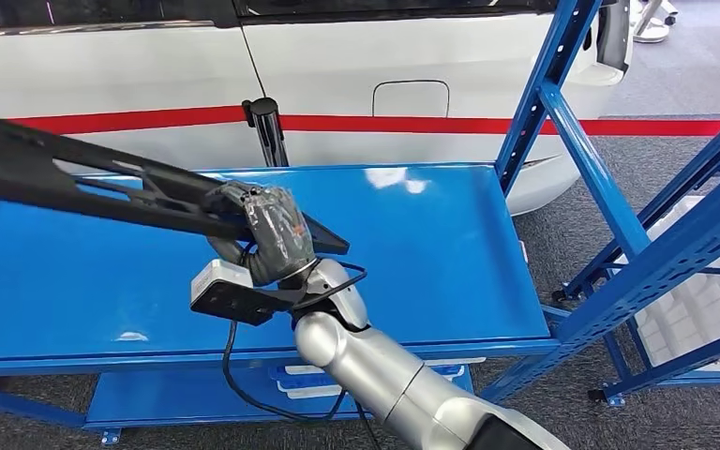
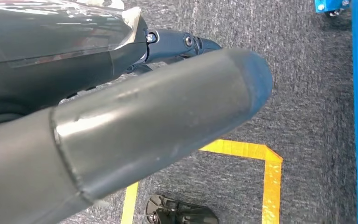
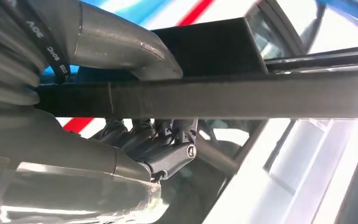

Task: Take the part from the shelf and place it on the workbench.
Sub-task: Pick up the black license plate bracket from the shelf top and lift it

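Head view first: the right hand (image 1: 267, 232) grips a long black part (image 1: 75, 178), its fingers wrapped round one end of it. From the hand the part stretches out toward the left edge of the picture, tilted a little upward that way, and hangs above the blue workbench (image 1: 431, 244); whether any of it touches the top I cannot tell. The part looks like a flat frame with open slots along its length. The silver right arm (image 1: 384, 375) comes up from the lower middle, with a black cable (image 1: 239, 375) looping down from the wrist and a small white and black camera box (image 1: 217, 286) fixed just beside the hand.

Behind the workbench stands a white car (image 1: 337, 66) with a red barrier belt stretched in front of it. To the right is a blue shelf frame (image 1: 656, 253), its slanted beams crossing that side of the picture, on grey carpet (image 1: 562, 403).

Right wrist view, close up: the thick grey thumb (image 3: 121, 42) lies on one side of the part's dark bar (image 3: 214, 95) and the darker fingers (image 3: 168, 144) curl round the other side, so the bar is clamped between them.

Left wrist view: the left hand (image 2: 121, 135) hangs over grey carpet with yellow tape lines (image 2: 265, 168); its big grey thumb lies straight out, and I cannot tell how its fingers stand, as most of them are hidden
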